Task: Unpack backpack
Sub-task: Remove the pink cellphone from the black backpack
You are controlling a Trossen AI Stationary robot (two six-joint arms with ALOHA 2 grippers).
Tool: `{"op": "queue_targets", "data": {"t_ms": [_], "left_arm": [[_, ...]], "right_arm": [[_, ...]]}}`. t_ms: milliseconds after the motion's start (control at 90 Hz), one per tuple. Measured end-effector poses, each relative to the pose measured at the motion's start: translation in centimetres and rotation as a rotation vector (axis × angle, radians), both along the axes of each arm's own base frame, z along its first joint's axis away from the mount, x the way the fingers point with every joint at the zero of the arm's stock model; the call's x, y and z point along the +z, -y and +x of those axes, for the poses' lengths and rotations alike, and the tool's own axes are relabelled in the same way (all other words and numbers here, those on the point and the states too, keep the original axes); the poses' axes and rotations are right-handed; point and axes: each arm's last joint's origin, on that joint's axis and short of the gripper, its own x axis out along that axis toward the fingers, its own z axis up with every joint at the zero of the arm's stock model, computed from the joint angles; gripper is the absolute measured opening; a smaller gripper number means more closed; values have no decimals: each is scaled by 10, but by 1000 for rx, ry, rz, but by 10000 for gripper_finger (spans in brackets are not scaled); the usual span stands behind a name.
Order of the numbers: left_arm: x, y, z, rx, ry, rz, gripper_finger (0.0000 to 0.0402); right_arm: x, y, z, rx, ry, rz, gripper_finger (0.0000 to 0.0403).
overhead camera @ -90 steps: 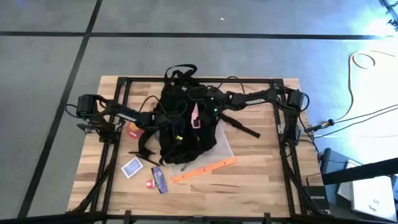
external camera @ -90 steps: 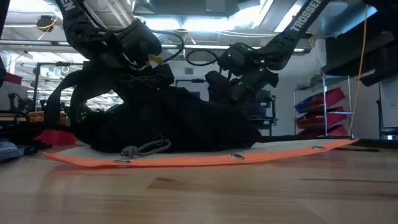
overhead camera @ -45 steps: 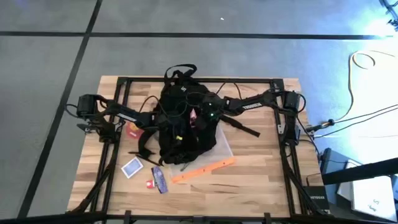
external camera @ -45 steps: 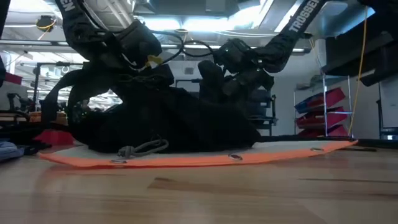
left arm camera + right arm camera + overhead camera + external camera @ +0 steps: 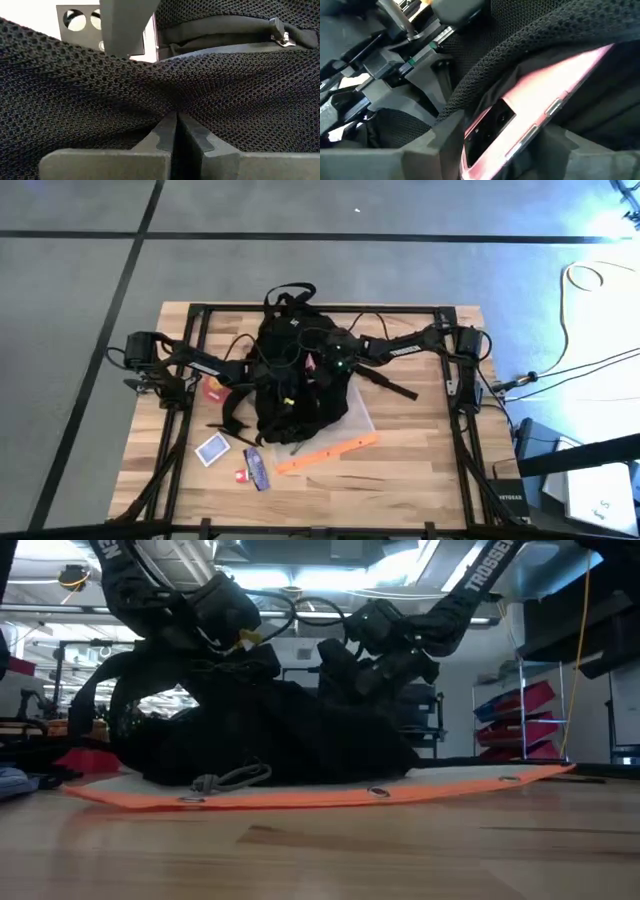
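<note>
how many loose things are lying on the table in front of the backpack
4: an orange strip along the backpack's front edge, then a blue-white card, a dark packet and a small red item. The bag may hide more.

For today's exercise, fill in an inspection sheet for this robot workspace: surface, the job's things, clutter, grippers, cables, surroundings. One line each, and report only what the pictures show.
Surface: wooden table, black frame round it.
Job's things: backpack lying mid-table; pink phone in its mesh pocket.
Clutter: orange strip, blue-white card, small packets near the front edge, red item by the left arm.
Grippers: left gripper shut on the backpack's mesh; right gripper at the phone, fingers on either side of it, grip not clear.
Cables: black leads over the backpack; yellow cable on the floor.
Surroundings: grey floor, shelving with red bins.
</note>
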Motion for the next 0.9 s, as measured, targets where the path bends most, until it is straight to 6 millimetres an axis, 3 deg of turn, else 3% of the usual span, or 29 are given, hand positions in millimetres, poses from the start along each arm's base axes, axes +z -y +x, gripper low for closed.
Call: {"op": "queue_targets", "data": {"t_ms": [456,700,900], "left_arm": [[0,0,0,8,3,-4,0],[0,0,0,8,3,-3,0],[1,0,0,10,3,-6,0]], "right_arm": [[1,12,-4,0,4,26,49],[1,29,-11,37,22,95,35],[6,53,-22,84,16,204,33]]}}
